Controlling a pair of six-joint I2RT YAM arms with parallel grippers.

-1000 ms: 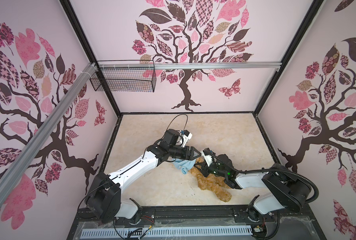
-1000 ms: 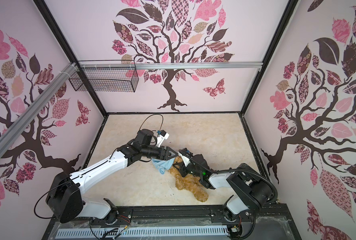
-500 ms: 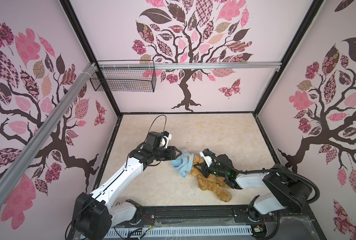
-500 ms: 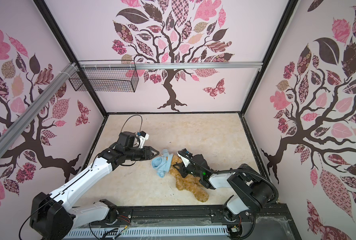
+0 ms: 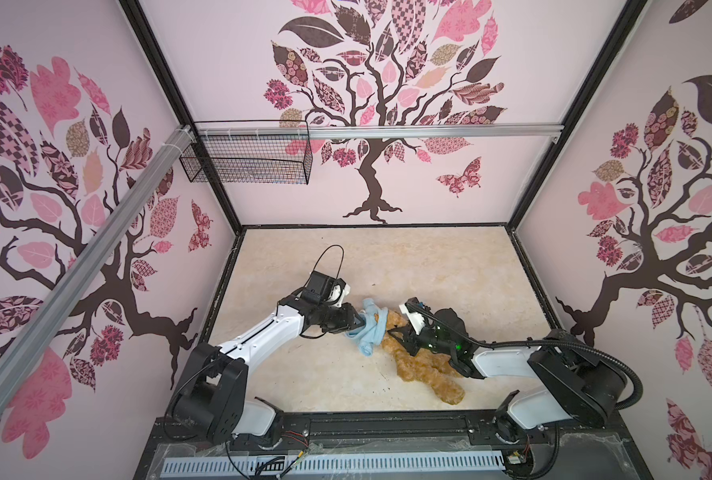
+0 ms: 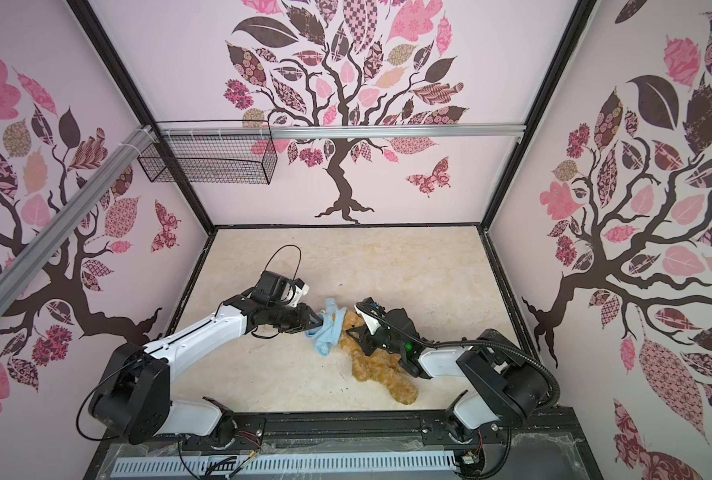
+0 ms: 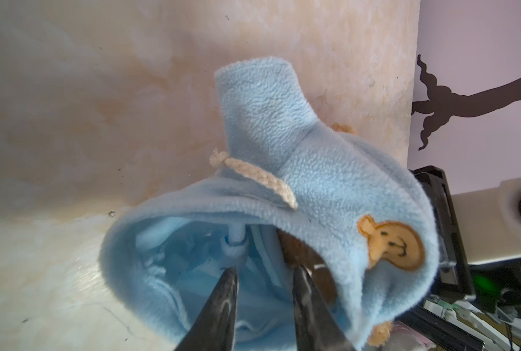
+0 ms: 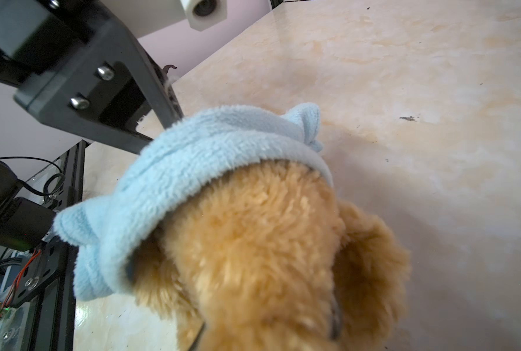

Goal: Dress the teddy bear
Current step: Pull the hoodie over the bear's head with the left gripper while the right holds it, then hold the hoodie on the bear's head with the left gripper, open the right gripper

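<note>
In both top views the teddy bear (image 5: 423, 368) is laid on the table (image 5: 450, 266), its body clamped by the right gripper (image 5: 402, 337); a light blue hoodie (image 5: 373, 328) is capped over its head only. In the left wrist view the fingers (image 7: 222, 310) of the left gripper (image 7: 265, 291) are parted inside the hoodie's opening; whether fleece is pinched cannot be told. In the right wrist view most fur is uncovered: arms and body remain undressed.
</note>
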